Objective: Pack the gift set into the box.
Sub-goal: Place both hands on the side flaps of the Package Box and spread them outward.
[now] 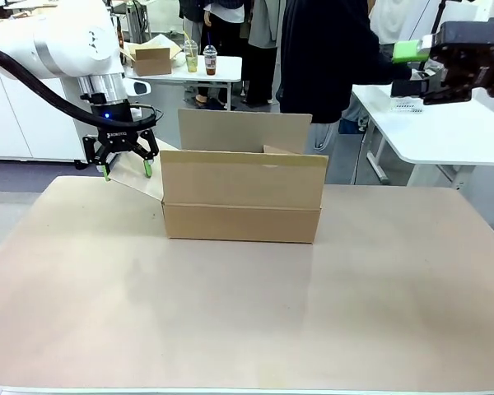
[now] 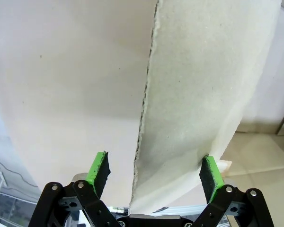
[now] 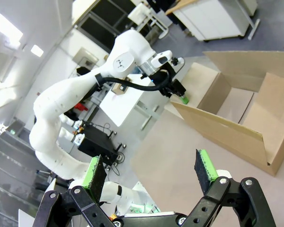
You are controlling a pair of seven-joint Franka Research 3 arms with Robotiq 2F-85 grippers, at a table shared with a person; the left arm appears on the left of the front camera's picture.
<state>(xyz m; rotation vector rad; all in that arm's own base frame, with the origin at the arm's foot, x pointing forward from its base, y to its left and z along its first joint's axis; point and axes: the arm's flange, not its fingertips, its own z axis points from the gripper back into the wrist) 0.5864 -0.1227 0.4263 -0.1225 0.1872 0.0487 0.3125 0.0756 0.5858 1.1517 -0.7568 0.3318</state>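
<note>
The box (image 1: 243,193) stands open at the middle of the table, its long back flap upright and its left flap slanting down and outward. My left gripper (image 1: 127,171) hangs open over that left flap. In the left wrist view the flap (image 2: 203,94) shows its broad face between the green pads, and my left gripper (image 2: 154,172) straddles it without closing. My right gripper (image 1: 407,70) is held high at the far right, open and holding nothing. From there my right gripper (image 3: 151,172) looks down on the box (image 3: 236,127), whose inside looks bare. The gift set is out of view.
The tan table (image 1: 247,313) spreads wide in front of the box. A person in a dark top (image 1: 329,58) stands just behind the box. A white table (image 1: 445,132) is at the back right. Another table with two cups (image 1: 200,58) and a small carton (image 1: 152,59) stands farther back.
</note>
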